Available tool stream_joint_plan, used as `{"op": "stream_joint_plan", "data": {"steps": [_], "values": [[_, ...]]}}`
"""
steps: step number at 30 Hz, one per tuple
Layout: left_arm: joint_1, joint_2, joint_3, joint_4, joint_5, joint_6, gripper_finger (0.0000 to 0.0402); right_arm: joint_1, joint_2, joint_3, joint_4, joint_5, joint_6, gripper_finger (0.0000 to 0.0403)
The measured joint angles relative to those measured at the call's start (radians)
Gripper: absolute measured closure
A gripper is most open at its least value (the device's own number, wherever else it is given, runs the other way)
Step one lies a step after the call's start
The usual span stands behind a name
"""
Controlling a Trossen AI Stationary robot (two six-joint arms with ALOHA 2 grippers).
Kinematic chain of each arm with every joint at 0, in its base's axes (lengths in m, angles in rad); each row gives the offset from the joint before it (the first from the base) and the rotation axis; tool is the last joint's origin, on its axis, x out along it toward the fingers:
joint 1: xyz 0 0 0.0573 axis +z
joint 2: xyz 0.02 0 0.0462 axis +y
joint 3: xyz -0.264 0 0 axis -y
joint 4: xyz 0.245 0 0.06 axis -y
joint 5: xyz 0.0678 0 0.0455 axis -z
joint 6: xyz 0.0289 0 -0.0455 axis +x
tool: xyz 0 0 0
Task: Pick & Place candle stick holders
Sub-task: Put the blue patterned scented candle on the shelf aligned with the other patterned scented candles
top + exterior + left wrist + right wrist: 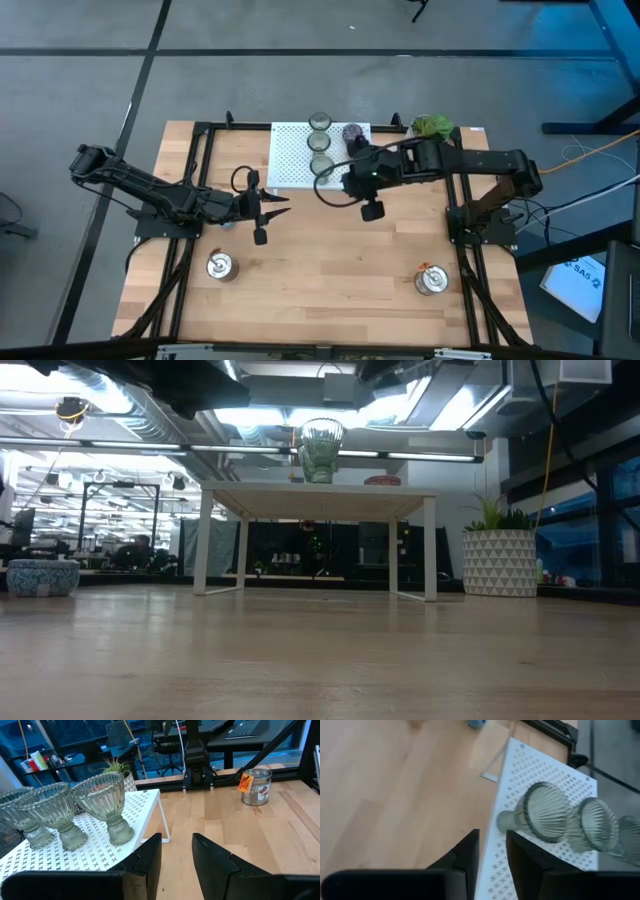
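Three olive-clear glass candle stick holders (321, 143) stand on their feet in a row on the white perforated rack (295, 160); the left wrist view shows them close up (102, 802). A purple holder (352, 132) stands beside them. Two silver ones (220, 266) (431, 281) stand near the table's front edge. A blue one (42, 576) sits on the table to the left. My right gripper (492, 837) hovers above the rack's near right part, slightly open and empty. My left gripper (177, 842) waits left of the rack, slightly open and empty.
A white pot with a green plant (432, 126) stands at the far right, beside the rack. Dark frame rails (190, 190) run along both sides of the table. The bare wood in the middle (330, 260) lies between the two silver holders.
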Motion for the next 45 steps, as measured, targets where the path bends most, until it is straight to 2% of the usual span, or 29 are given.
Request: {"op": "stream_joint_plan", "data": {"steps": [9,13,19,27,34,37,41,45], "values": [[0.000,0.000,0.000,0.000,0.000,-0.002,0.0297,-0.019,-0.078,0.000,-0.079,-0.114,0.066,0.0350],[0.000,0.000,0.000,0.000,0.000,-0.006,0.0297,-0.018,-0.099,0.000,-0.136,-0.120,0.099,0.0353],[0.000,0.000,0.000,0.000,0.000,-0.006,0.0297,-0.019,-0.129,0.000,-0.205,-0.185,0.134,0.0355],[0.000,0.000,0.000,-0.001,0.000,-0.007,0.0297,-0.019,-0.166,0.000,-0.289,-0.195,0.150,0.0398],[0.000,0.000,0.000,-0.065,0.001,-0.102,0.0297,-0.018,-0.210,-0.005,-0.347,-0.193,0.220,0.0401],[0.000,0.000,0.000,-0.096,0.001,-0.167,0.0297,-0.018,-0.247,-0.051,-0.347,-0.227,0.232,0.0401],[0.000,0.000,0.051,-0.220,0.056,-0.295,0.0290,-0.018,-0.307,-0.162,-0.304,-0.278,0.232,0.0401],[0.000,0.000,0.167,-0.546,0.080,-0.442,0.0262,-0.018,-0.368,-0.294,-0.209,-0.287,0.224,0.0402]]}}
